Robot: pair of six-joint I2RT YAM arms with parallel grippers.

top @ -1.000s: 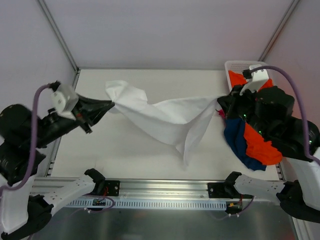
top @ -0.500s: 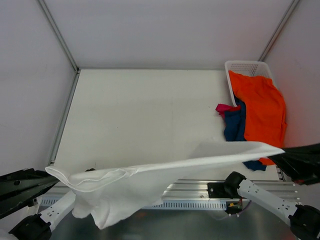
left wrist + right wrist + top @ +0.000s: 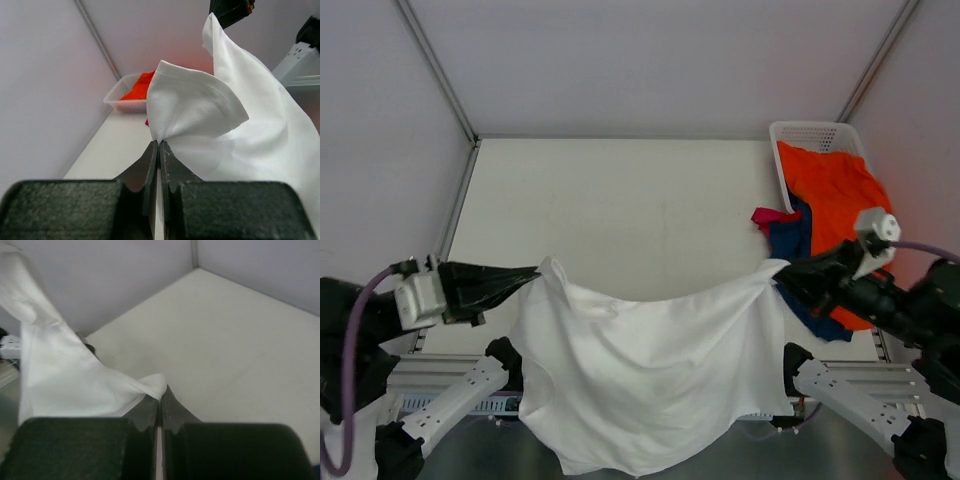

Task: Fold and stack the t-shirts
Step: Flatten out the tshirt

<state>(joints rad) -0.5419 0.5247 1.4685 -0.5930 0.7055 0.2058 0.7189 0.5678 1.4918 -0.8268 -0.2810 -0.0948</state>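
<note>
The left hand point(image 3: 534, 276) and right hand point(image 3: 782, 273) are each pinching shut on an upper corner of the white t-shirt point(image 3: 650, 380), which is hanging spread above the worktop's point(image 3: 620, 200) near edge. Carrying it forward evenly and taut should lay it flat.

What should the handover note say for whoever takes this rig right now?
Left gripper: shut on one upper corner of the white t-shirt.
Right gripper: shut on the opposite corner.
The white t-shirt hangs spread between them over the near edge of the table, unfolded.
The orange t-shirt spills out of the basket. The navy t-shirt and magenta t-shirt lie bunched beside it.
Done: white t-shirt lifted and spread. Nothing folded.
Left: lay it flat, fold it, then fold the other three and stack.
</note>
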